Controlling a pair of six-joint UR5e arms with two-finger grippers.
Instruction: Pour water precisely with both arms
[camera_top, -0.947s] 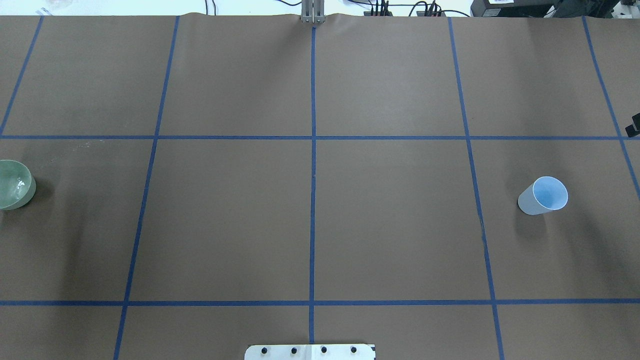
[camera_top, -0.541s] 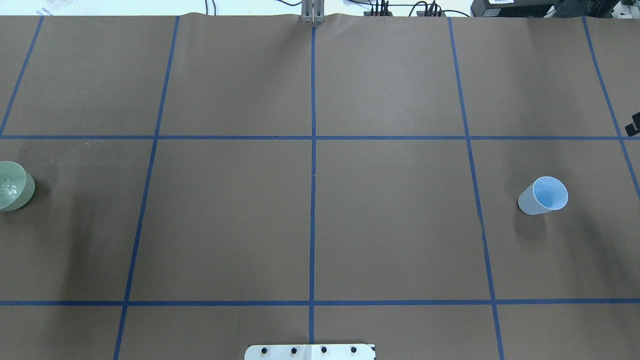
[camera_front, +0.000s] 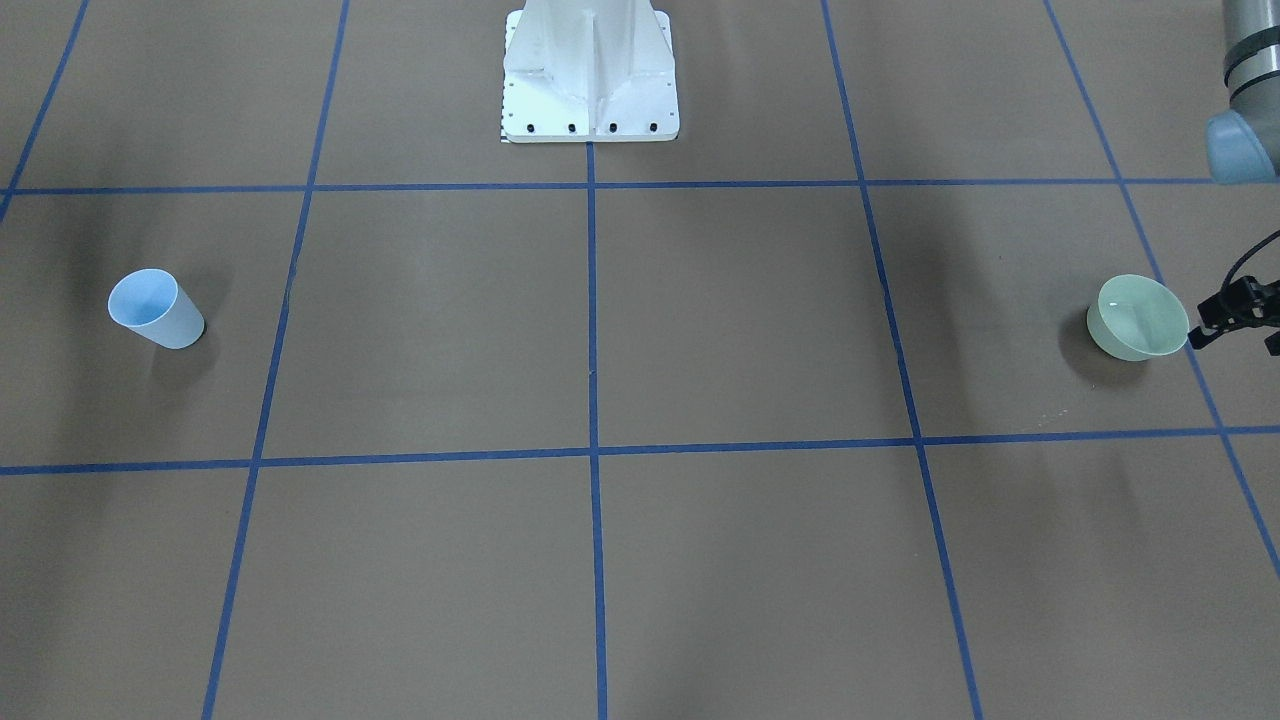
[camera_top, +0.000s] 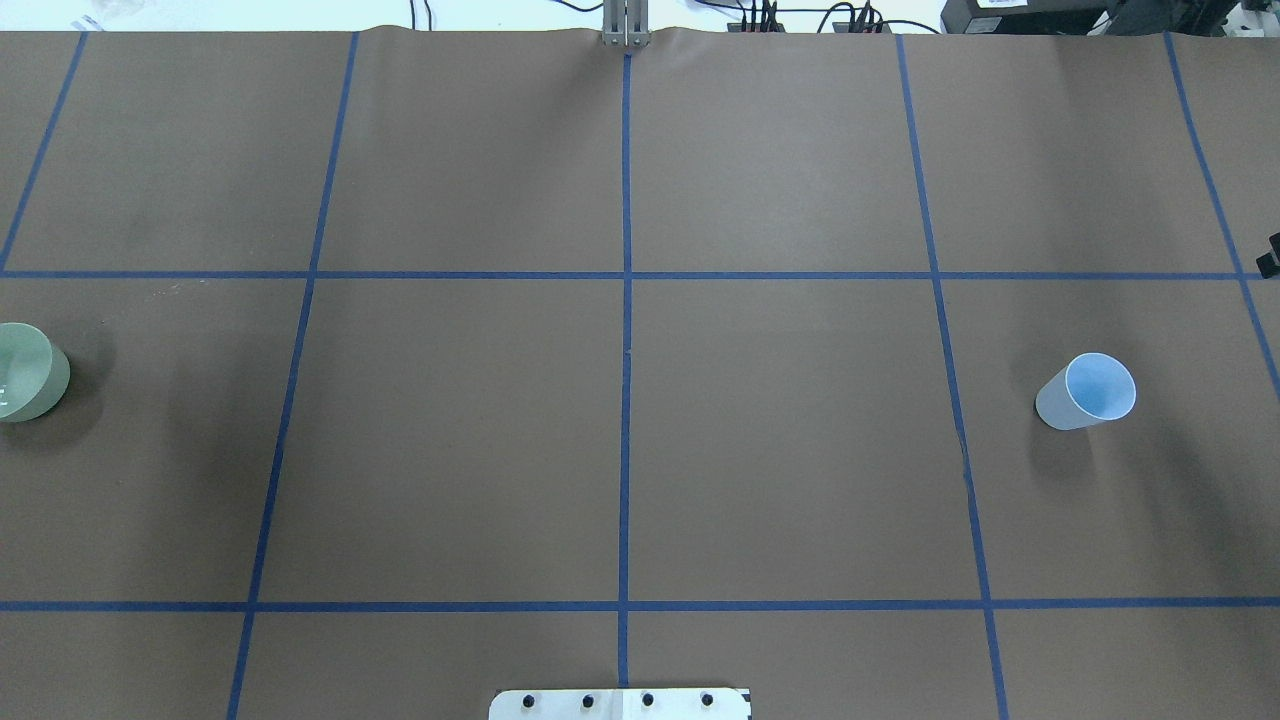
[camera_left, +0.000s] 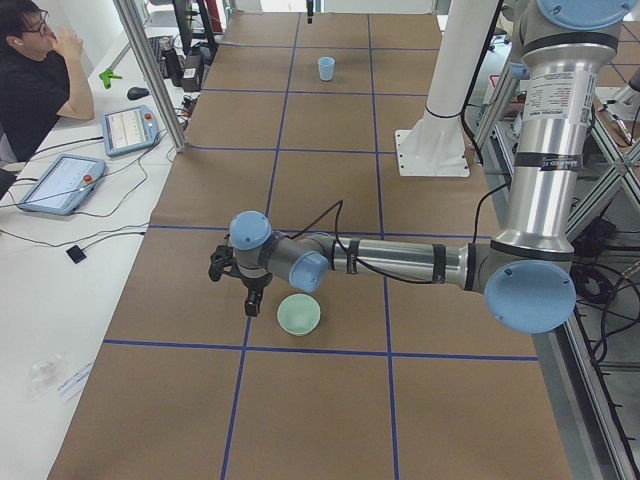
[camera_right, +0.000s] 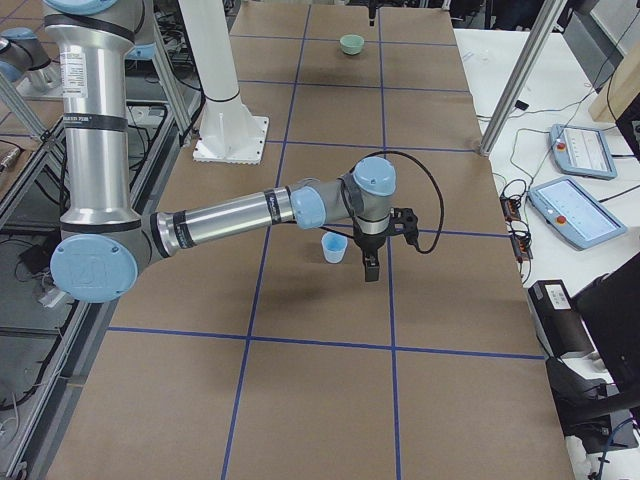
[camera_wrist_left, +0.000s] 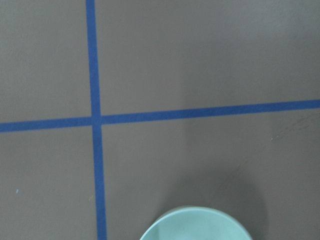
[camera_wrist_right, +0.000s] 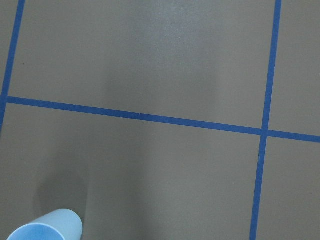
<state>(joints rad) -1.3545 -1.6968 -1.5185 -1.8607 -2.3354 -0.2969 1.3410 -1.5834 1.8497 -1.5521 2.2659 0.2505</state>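
A pale green bowl (camera_front: 1140, 317) stands at the table's left end, and also shows in the overhead view (camera_top: 25, 372) and the left wrist view (camera_wrist_left: 195, 226). My left arm (camera_left: 400, 262) reaches out well above the table. Its gripper (camera_left: 250, 303) points down from above the bowl's height, off to one side; whether it is open I cannot tell. A light blue cup (camera_top: 1087, 391) stands at the right end. My right arm (camera_right: 230, 212) holds its gripper (camera_right: 370, 268) high above the table, near the cup (camera_right: 334, 247); its state is unclear. I cannot make out any water.
The white pedestal (camera_front: 590, 70) stands at the robot's edge, mid-table. Blue tape lines divide the brown table cover (camera_top: 780, 440) into squares. An operator (camera_left: 40, 80) and tablets (camera_left: 125, 128) are at a side bench, with more tablets (camera_right: 580, 212) on the far side.
In the overhead view the green bowl has shifted slightly left and the glint inside it no longer shows. The black sliver at the right edge has slid further out. The cup has not moved.
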